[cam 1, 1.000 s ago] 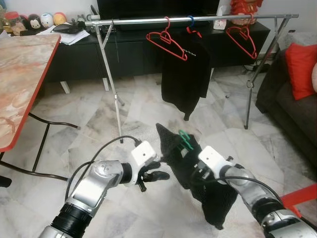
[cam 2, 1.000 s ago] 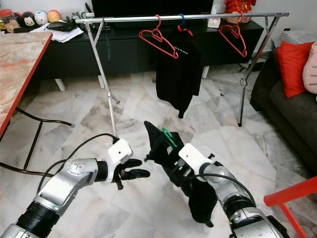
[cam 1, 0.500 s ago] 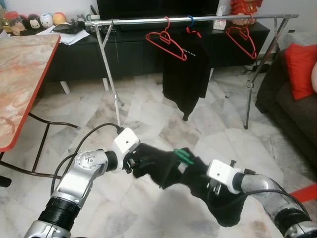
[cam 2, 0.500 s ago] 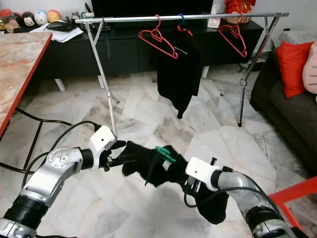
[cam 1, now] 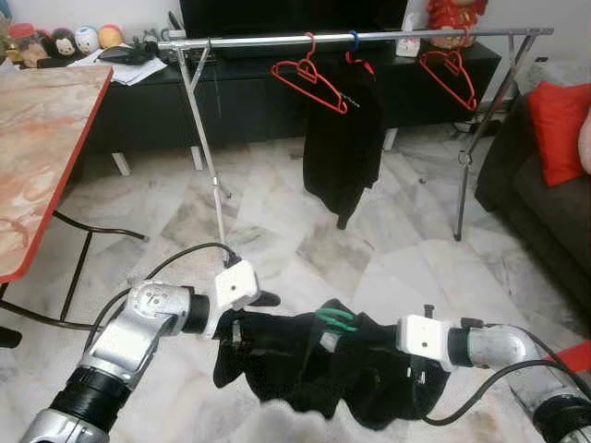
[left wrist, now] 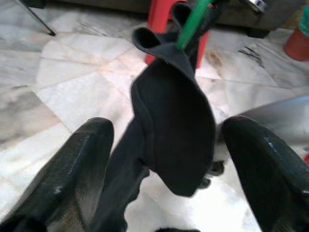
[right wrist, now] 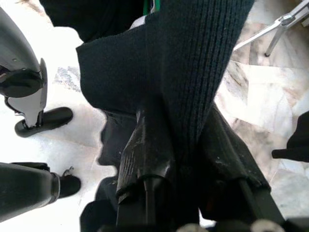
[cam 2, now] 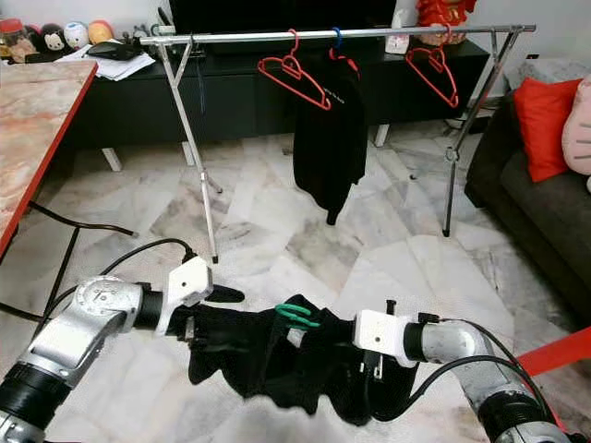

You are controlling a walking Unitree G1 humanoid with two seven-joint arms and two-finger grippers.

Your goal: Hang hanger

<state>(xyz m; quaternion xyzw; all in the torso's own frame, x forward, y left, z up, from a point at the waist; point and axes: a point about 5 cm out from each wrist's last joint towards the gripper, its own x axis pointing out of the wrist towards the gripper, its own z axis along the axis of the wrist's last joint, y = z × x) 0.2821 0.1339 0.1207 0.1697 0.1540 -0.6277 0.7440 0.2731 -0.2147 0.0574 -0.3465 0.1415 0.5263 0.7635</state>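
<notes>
The right tool (cam 2: 374,362) is closed on a fold of the black garment (cam 1: 314,365); in the right wrist view its two fingers (right wrist: 145,145) press the ribbed cloth between them. The left tool (cam 1: 242,318) has its fingers wide apart, and in the left wrist view a flap of the same cloth hangs in the gap between them, seemingly touching the nearer finger (left wrist: 82,159) but not pinched.

The garment is stretched low between the two tools, above the marble floor (cam 1: 277,231), with its long axis running from one tool to the other. The green hanger (cam 1: 337,320) sits inside it, and its hook comes out at the top edge, about midway between the tools and a little nearer to the right one.

The silver rail (cam 1: 360,37) is well away from the garment, ahead and much higher. On the rail already hang two red hangers (cam 1: 309,78) and one black shirt (cam 1: 346,138). I judge that the green hook must be lifted up and forward to the rail, and that the right arm, which has the grip, is the one to carry it.
</notes>
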